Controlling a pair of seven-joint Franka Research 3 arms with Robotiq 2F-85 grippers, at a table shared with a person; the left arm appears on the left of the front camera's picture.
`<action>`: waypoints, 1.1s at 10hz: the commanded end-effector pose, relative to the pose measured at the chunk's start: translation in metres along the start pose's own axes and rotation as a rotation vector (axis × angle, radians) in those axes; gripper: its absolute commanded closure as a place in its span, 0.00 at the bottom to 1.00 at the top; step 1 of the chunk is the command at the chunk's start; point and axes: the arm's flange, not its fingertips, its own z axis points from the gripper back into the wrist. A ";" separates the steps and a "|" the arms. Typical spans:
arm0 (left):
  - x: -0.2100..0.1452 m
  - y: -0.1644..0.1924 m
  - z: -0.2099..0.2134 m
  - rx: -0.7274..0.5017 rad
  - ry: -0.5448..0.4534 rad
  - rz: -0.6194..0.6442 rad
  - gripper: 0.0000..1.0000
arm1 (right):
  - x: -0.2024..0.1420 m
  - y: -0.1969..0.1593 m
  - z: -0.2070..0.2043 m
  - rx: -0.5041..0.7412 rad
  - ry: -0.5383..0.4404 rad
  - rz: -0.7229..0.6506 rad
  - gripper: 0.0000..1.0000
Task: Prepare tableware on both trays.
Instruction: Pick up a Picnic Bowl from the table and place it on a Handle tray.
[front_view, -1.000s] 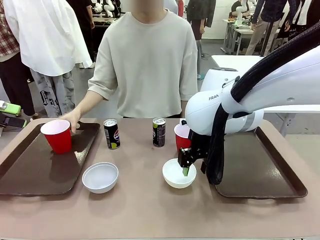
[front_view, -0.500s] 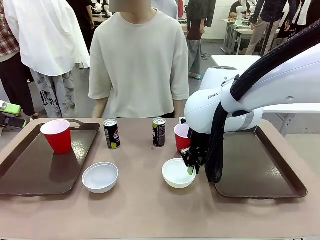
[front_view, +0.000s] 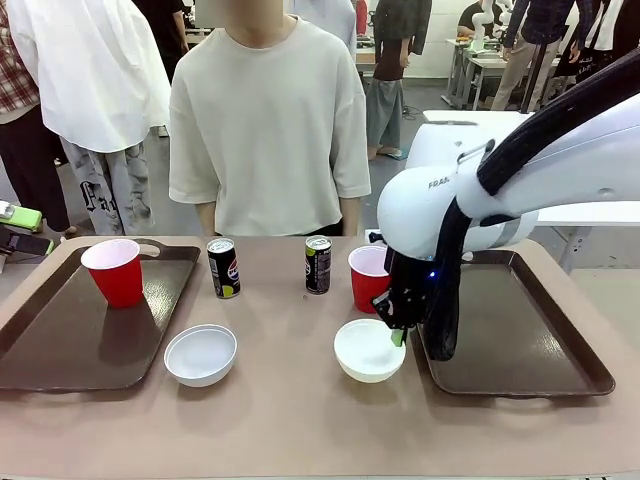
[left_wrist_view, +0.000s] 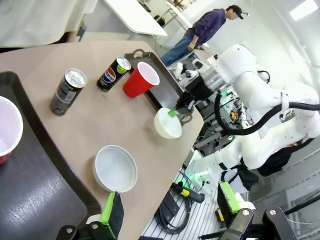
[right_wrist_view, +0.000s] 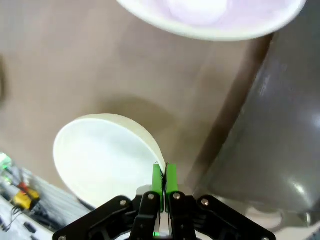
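My right gripper (front_view: 398, 335) is shut on the right rim of a small white bowl (front_view: 368, 352), which sits just left of the right tray (front_view: 520, 345). In the right wrist view the green pads (right_wrist_view: 163, 177) pinch the bowl's rim (right_wrist_view: 105, 160). A red cup (front_view: 368, 277) stands on the table behind that bowl. The other bowl (front_view: 201, 354) rests beside the left tray (front_view: 60, 340), which holds a second red cup (front_view: 115, 271). Two black cans (front_view: 223, 267) (front_view: 318, 264) stand mid-table. My left gripper (left_wrist_view: 170, 210) hangs open off the left tray's left side.
A person in a pale shirt stands at the far side of the table, arms down. The right tray's floor (right_wrist_view: 280, 125) is bare. Other people move about behind.
My right gripper has carried the bowl a little to the right, towards the right tray. The person has drawn the hand back from the left red cup and stands upright.
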 end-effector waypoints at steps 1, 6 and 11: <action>0.001 0.000 -0.001 -0.012 -0.010 -0.014 0.00 | -0.038 0.000 0.052 -0.018 -0.058 -0.010 1.00; 0.001 0.000 -0.001 -0.012 -0.010 -0.014 0.00 | -0.047 -0.051 0.113 -0.024 -0.082 -0.078 1.00; 0.001 0.000 -0.001 -0.012 -0.010 -0.014 0.00 | -0.054 -0.151 0.129 -0.113 -0.146 -0.236 1.00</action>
